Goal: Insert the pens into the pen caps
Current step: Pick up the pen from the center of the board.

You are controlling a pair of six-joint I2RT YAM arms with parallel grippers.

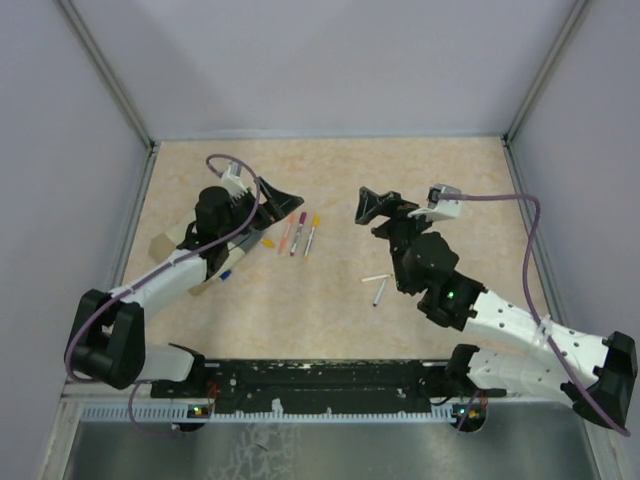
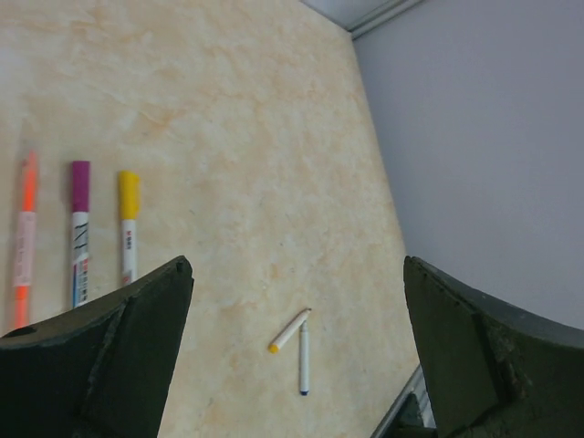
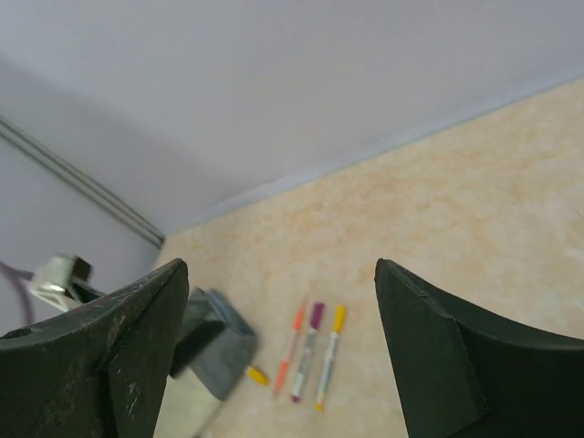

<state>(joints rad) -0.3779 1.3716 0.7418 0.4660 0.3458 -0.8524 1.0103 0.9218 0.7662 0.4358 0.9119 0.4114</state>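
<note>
Three pens with orange [image 1: 285,235], magenta [image 1: 297,233] and yellow [image 1: 311,236] caps on lie side by side mid-table. They also show in the left wrist view as orange [image 2: 25,242], magenta [image 2: 79,228] and yellow [image 2: 127,224]. Two bare white barrels lie touching at one end, one yellow-tipped [image 2: 289,330] and one blue-tipped [image 2: 303,360]; they are at centre right from above [image 1: 377,284]. A loose yellow-orange cap [image 1: 267,242] lies beside my left gripper [image 1: 278,203], which is open and empty. A small blue cap [image 1: 226,273] lies by the left arm. My right gripper [image 1: 372,205] is open and empty, raised.
A beige box [image 1: 165,245] sits partly hidden under the left arm. Grey walls close the table at the back and both sides. The right wrist view shows the left gripper [image 3: 214,342] next to the yellow cap [image 3: 257,375].
</note>
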